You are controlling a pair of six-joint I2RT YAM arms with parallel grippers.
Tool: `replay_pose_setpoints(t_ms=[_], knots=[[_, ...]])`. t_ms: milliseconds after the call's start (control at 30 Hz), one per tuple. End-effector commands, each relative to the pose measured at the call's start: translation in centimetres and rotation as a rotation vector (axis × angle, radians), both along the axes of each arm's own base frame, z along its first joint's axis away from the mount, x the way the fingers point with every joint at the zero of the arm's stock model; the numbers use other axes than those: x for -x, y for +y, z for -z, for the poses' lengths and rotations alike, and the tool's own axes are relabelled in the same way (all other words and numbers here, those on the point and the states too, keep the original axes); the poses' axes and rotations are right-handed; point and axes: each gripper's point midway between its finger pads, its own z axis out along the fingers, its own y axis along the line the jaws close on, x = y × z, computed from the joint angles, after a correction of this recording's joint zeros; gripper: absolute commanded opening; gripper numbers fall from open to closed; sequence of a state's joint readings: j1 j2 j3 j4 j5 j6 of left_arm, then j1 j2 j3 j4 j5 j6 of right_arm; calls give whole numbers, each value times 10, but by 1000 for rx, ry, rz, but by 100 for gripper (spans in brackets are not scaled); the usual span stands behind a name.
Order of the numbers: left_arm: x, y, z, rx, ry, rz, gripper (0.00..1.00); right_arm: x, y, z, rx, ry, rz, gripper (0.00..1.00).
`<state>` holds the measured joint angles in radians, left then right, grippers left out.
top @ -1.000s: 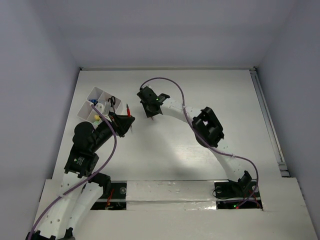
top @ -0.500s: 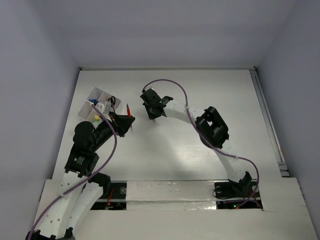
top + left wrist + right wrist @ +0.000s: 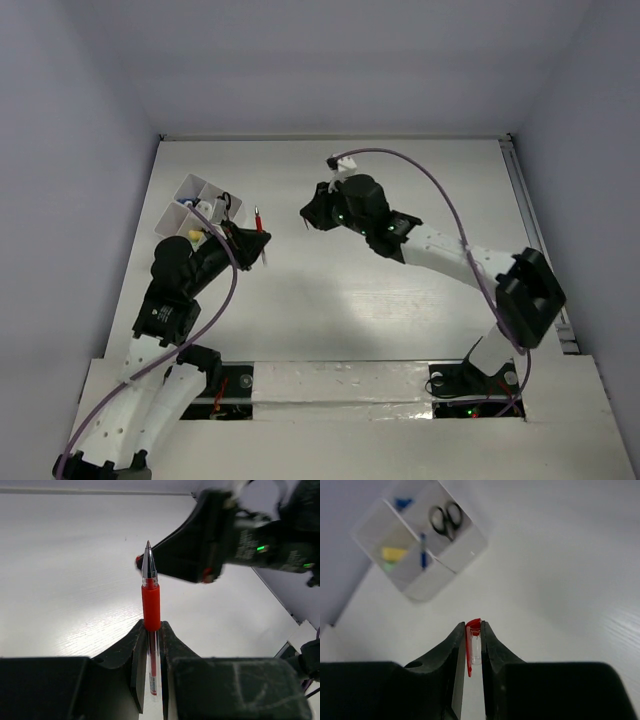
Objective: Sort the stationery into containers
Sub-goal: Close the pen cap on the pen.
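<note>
My left gripper [image 3: 255, 245] is shut on the thin red pen [image 3: 259, 221], just right of the white organiser box [image 3: 173, 214]. In the left wrist view the pen [image 3: 151, 605] stands out of the gripper [image 3: 151, 629] uncapped, tip pointing past my right gripper [image 3: 200, 550]. My right gripper [image 3: 310, 218] is shut on the pen's clear cap with a red clip [image 3: 476, 645], held above the table. The right wrist view shows the organiser [image 3: 465, 544] holding black-handled scissors [image 3: 446, 517], a blue pen [image 3: 423, 551], a yellow eraser [image 3: 394, 554] and something green [image 3: 386, 566].
The white table [image 3: 400, 300] is walled at the back and sides. A rail [image 3: 535, 240] runs along its right edge. Purple cables loop over both arms. The organiser sits near the table's far left corner.
The right arm has swung: its elbow moved far to the right, its wrist turned, and its gripper rose. The left gripper still holds the red pen in nearly the same place.
</note>
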<state>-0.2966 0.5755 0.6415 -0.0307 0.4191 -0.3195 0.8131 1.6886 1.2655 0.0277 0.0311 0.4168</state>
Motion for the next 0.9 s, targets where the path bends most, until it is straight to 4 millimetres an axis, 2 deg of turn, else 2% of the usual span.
replay_pose_setpoints(t_ms=[0, 33, 200, 233, 400, 500, 533, 567, 633, 733, 867], knots=[[-2, -2, -20, 17, -49, 16, 0, 14, 11, -106, -360, -210, -65, 0], [-3, -3, -19, 18, -45, 16, 0, 24, 3, -134, -428, -249, -72, 0], [-7, -3, -14, 17, -26, 19, 0, 58, -3, -199, -655, -354, -189, 0], [-6, -4, -15, 19, -26, 21, 0, 61, -1, -204, -681, -346, -204, 0], [-2, -11, -15, 30, -31, 76, 0, 74, 15, -225, -787, -337, -327, 0], [0, -14, -17, 33, -36, 99, 0, 84, 32, -233, -842, -305, -430, 0], [1, -15, -17, 33, -38, 104, 0, 82, 40, -226, -853, -268, -447, 0], [2, -15, -18, 35, -42, 105, 0, 86, 41, -236, -874, -286, -484, 0], [3, -15, -19, 35, -48, 107, 0, 87, 49, -230, -882, -254, -518, 0], [3, -15, -19, 35, -48, 109, 0, 92, 55, -233, -896, -249, -550, 0], [4, -16, -21, 38, -54, 115, 0, 88, 60, -224, -882, -228, -545, 0]])
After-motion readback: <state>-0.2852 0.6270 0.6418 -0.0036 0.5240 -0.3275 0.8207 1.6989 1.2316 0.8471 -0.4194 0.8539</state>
